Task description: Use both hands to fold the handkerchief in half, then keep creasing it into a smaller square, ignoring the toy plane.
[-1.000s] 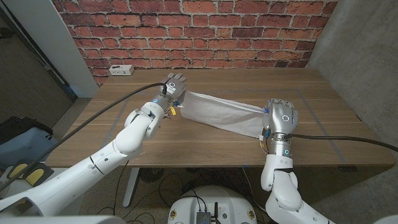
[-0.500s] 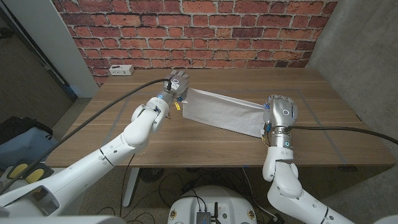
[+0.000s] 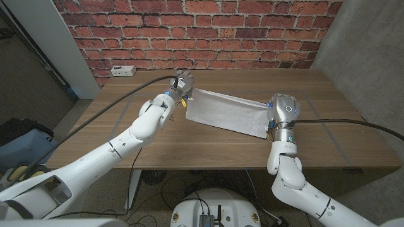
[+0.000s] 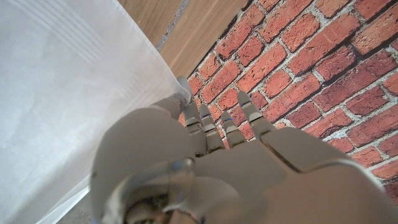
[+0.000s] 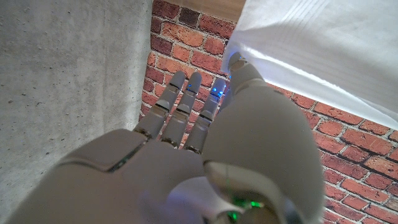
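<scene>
The white handkerchief (image 3: pixel 224 113) hangs lifted over the wooden table (image 3: pixel 328 94), stretched between my two hands. My left hand (image 3: pixel 182 84) pinches its left corner and my right hand (image 3: pixel 284 108) pinches its right corner; the lower edge sags toward the table. In the left wrist view the handkerchief (image 4: pixel 62 93) runs beside my left hand (image 4: pixel 205 162), with the thumb against its edge. In the right wrist view the handkerchief (image 5: pixel 323 43) meets my right hand (image 5: pixel 205 155) at the thumb. A small yellow tag hangs from my left wrist.
A white power strip (image 3: pixel 123 70) lies at the table's back left corner. A brick wall (image 3: pixel 208 31) stands right behind the table. Faint marked lines (image 3: pixel 328 123) cross the table's right side.
Both hands have moved away from me toward the wall, carrying the handkerchief's held edge with them. The left hand has travelled about as far as the right.
</scene>
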Motion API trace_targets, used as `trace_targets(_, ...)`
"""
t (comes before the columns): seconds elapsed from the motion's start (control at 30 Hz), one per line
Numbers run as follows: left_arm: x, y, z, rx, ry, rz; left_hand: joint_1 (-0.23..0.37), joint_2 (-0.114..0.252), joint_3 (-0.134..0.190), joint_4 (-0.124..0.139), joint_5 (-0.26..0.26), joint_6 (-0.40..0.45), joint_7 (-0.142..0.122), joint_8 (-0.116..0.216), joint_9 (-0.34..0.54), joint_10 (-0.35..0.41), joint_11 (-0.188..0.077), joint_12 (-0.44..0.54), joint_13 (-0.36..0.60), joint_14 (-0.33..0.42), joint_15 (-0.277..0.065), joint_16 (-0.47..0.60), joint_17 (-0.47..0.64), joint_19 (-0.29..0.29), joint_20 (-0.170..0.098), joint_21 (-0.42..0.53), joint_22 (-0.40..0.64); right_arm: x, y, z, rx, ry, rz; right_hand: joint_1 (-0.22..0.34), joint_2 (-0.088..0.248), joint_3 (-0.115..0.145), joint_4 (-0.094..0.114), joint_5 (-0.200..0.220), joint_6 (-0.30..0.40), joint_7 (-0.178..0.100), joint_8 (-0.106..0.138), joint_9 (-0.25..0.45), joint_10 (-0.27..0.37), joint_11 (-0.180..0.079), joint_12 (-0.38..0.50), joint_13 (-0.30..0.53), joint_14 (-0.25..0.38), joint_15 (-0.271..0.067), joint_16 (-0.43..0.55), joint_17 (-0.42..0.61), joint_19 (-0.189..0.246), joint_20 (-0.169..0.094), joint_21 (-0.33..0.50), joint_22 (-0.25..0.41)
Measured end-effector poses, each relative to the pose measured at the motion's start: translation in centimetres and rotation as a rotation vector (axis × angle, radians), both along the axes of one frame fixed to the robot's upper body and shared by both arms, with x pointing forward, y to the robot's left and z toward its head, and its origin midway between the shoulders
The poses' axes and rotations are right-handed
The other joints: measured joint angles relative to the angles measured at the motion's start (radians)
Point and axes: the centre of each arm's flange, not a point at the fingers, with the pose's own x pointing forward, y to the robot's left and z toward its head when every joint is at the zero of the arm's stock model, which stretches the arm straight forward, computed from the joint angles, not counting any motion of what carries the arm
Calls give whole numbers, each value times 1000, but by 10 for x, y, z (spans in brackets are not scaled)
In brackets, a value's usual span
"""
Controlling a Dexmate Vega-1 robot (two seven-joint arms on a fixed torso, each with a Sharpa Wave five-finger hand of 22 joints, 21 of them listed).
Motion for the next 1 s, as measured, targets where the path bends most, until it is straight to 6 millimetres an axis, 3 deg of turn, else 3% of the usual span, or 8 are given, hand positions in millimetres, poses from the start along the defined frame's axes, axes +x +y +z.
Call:
trace_targets(0.13,6,-3,2,5,11,4,8,-8,-7,-15,0,18,2,6,-12,7,-7,0,0,5,-5,0,-7,0,0,0,0,6,-1,1,2,20,4,0,0,0,0,0,0,0,-2,0,0,0,-8,0,0,0,0,0,0,0,0,0)
trace_targets(1.0,32,-18,3,32,57,40,7,-8,-32,-40,0,33,0,4,-57,30,-19,8,-9,32,-25,0,-18,7,0,11,-5,44,-16,13,-28,103,44,-4,4,-1,0,0,-9,-9,-6,1,0,0,-8,0,0,0,-10,-1,4,4,0,0)
